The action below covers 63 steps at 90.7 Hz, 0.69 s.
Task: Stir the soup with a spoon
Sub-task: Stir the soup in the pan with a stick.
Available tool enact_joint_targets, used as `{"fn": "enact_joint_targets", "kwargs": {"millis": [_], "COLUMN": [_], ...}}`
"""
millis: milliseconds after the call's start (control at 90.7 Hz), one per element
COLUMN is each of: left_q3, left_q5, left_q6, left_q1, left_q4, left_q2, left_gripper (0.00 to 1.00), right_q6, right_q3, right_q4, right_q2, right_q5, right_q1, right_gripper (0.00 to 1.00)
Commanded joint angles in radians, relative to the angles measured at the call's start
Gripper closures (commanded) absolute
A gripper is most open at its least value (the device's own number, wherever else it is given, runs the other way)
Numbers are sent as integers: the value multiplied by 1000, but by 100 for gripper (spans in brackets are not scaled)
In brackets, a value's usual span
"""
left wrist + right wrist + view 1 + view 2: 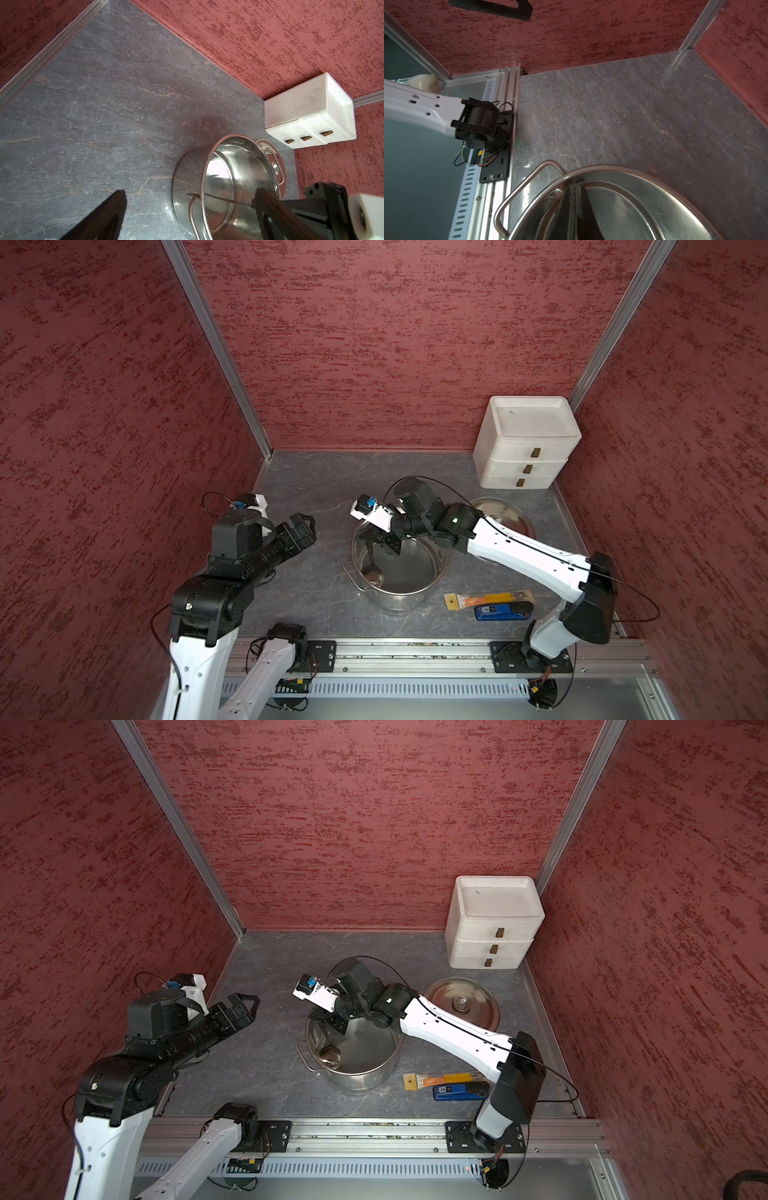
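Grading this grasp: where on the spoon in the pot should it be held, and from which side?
Grip the spoon high on its thin handle, coming from above. Its bowl sits low inside the pot, whose tall wall blocks any sideways approach; only the handle rises towards the rim. The right claw is shut there.

I see dark red walls (374, 344) mottled with darker streaks, and a grey surface (316, 593) veined pale and rust. The pot (399, 600) and lid (513, 514) are silver. The spoon (372, 571) is silver with a dark handle. The white drawers (528, 439) carry brown pulls. The packet (486, 599) is orange-yellow and the gadget (503, 610) blue-black.
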Motion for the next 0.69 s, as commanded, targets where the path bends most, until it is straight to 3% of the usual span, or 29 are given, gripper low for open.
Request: {"fn": "enact_joint_targets", "kwargs": {"millis": [0, 298, 507, 683], "left_q3": [20, 41, 37, 29], "left_q5": [-21, -32, -29, -25], "left_q6": [7, 4, 5, 6], "left_q1": [4, 5, 5, 4], "left_q4": [-20, -39, -29, -12], "left_q2": [-18, -24, -18, -11], "left_gripper": [0, 0, 0, 0], "right_q6": [-35, -117, -150, -163], "right_q3": [63, 10, -134, -271], "right_q4": [59, 49, -6, -72], "right_q2": [30, -20, -186, -357], "right_q5": [38, 71, 60, 59], "right_q1": [-29, -167, -255, -270], "right_gripper": [100, 100, 100, 100]}}
